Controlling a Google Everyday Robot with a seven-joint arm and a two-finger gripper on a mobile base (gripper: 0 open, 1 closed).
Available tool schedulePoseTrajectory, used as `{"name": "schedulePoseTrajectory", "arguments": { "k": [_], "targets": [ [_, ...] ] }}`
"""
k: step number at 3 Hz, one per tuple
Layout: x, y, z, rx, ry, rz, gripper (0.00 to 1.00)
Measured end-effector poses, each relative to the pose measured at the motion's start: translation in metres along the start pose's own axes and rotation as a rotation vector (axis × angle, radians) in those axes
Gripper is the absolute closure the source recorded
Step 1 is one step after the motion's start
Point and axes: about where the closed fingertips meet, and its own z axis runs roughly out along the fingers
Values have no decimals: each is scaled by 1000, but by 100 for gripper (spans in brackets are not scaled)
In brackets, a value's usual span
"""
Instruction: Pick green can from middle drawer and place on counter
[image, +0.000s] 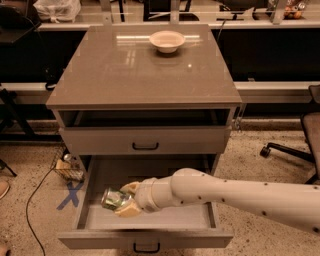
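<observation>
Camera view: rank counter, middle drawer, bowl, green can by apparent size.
1. counter
2. middle drawer
3. bowl and green can look alike; the bowl is farther back, so unranked.
The gripper holds the green can over the middle drawer.
</observation>
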Motion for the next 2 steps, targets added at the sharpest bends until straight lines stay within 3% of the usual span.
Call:
{"name": "schedulePoseTrajectory", "arguments": {
  "k": [1, 2],
  "targets": [
    [-80, 5, -72, 69, -48, -161, 100],
    [-166, -4, -158, 171, -46, -330, 100]
  ]
}}
